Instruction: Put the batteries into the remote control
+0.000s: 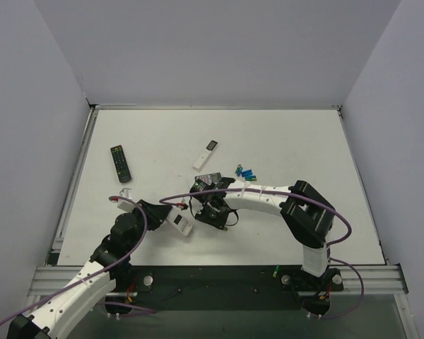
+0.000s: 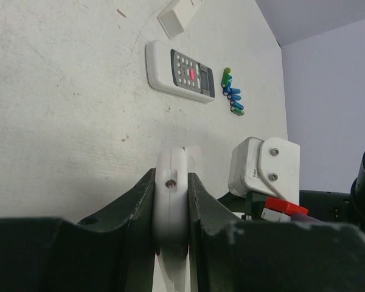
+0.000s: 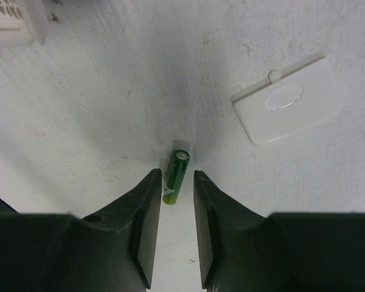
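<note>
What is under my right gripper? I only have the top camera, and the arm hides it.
Observer: The right wrist camera shows a green battery between the fingertips of the right gripper. I cannot tell whether it is pinched.
Operator: Is the battery cover off the remote?
Observer: Yes. The battery cover lies flat on the table, apart from the battery and to its right in that wrist view.
</note>
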### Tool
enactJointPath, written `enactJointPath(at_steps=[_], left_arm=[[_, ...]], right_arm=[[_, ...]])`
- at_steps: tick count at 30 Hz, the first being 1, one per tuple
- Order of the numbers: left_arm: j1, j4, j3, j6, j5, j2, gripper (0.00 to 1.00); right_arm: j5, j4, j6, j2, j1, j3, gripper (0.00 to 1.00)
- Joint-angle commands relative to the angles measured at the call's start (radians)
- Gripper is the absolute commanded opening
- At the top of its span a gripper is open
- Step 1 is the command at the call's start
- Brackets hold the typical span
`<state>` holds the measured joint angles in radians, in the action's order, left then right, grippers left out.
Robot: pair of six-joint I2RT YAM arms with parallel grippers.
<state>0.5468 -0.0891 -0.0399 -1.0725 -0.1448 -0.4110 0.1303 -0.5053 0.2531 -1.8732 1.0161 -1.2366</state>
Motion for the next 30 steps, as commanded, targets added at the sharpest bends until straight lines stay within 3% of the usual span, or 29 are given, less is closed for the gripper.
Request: enactJointPath(at_steps=[1,6,13,22,30], left_arm=[[-0.005,-0.026,0.098,-0.004,0.008,0.026,0.00],[-0.005,-0.014,0.091,-0.007,0.005,0.038,0.00],[-0.005,-0.006,0.092,-0.012,0.008,0.049,0.00],[-0.005,0.006,0.087,-0.017,0.008,0.058,0.00],[-0.005,0.025,0.087,-0.020,0.004,0.070,0.00]], right_arm=[[-0.015,-0.045,-0.012,0.074,0.001,-0.006,0.30],[-0.009,-0.045,-0.144,0.176,-0.001,-0.011,0.47],[-0.073,-0.053,-0.280,0.236,-0.007,0.107,0.46],[-0.123,-0.042,-0.291,0.169,-0.007,0.147,0.56],[-0.178,0.002,-0.301,0.112,-0.019,0.155,0.56]])
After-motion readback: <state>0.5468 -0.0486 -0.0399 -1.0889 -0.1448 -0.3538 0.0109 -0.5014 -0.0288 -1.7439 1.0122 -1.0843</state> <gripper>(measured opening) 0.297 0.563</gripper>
